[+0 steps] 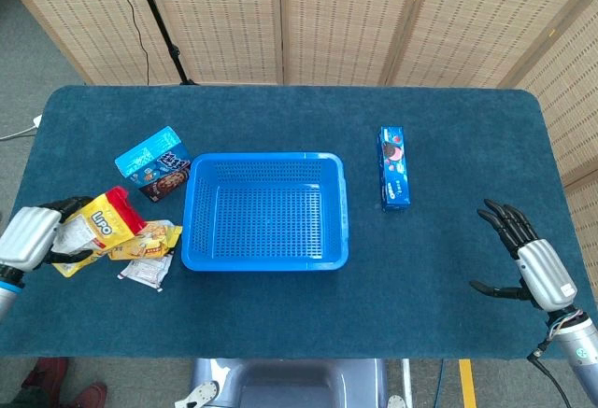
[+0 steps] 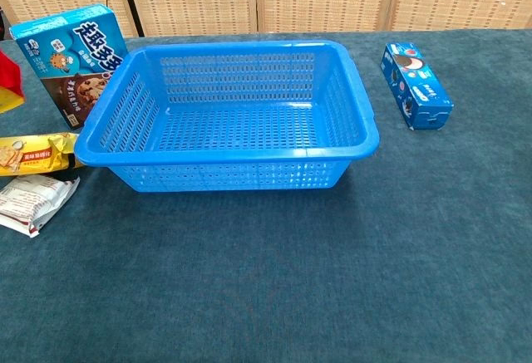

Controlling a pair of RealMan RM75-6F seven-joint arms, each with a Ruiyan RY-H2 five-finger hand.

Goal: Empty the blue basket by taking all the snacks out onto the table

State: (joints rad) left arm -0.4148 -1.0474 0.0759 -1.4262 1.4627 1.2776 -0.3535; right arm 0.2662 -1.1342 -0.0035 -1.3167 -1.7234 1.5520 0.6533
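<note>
The blue basket (image 1: 266, 207) (image 2: 233, 114) stands mid-table with nothing inside it. My left hand (image 1: 30, 236) is at the far left edge of the head view and grips a yellow and red snack bag (image 1: 93, 229) above the table, left of the basket; only a corner of that bag (image 2: 8, 80) shows in the chest view. My right hand (image 1: 534, 263) hovers near the table's right front corner, fingers spread, holding nothing.
A blue cookie box (image 1: 153, 162) (image 2: 68, 60) stands by the basket's far left corner. A yellow cracker pack (image 1: 142, 240) (image 2: 37, 152) and a white wrapper (image 1: 145, 271) (image 2: 32, 202) lie left of the basket. A blue biscuit box (image 1: 393, 166) (image 2: 416, 85) lies to its right.
</note>
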